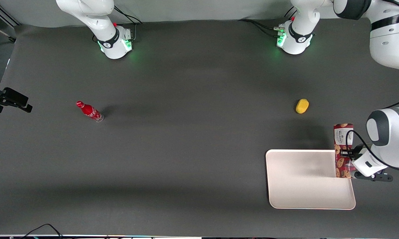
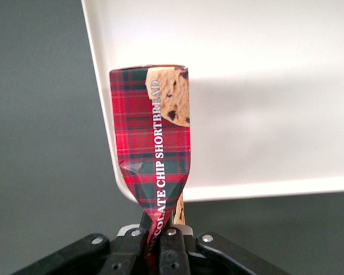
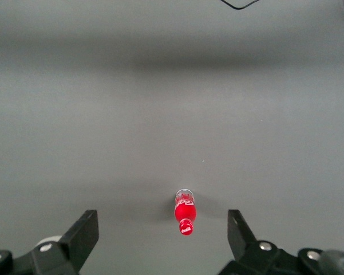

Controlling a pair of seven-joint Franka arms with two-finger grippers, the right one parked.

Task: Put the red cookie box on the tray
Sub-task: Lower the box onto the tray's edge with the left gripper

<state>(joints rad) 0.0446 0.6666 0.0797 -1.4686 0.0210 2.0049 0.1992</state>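
Now red cookie box held clamped in pincer over tray edge; carry step; inward shift, lowering needed next.

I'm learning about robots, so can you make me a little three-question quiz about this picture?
1. True or false: the gripper is shut on the red cookie box.
2. Is the box lying flat on the tray? A) yes B) no, it is held at the tray's edge
3. Which small thing sits nearest the box: the yellow object or the red bottle?

Key: 1 true; 2 B; 3 the yellow object.
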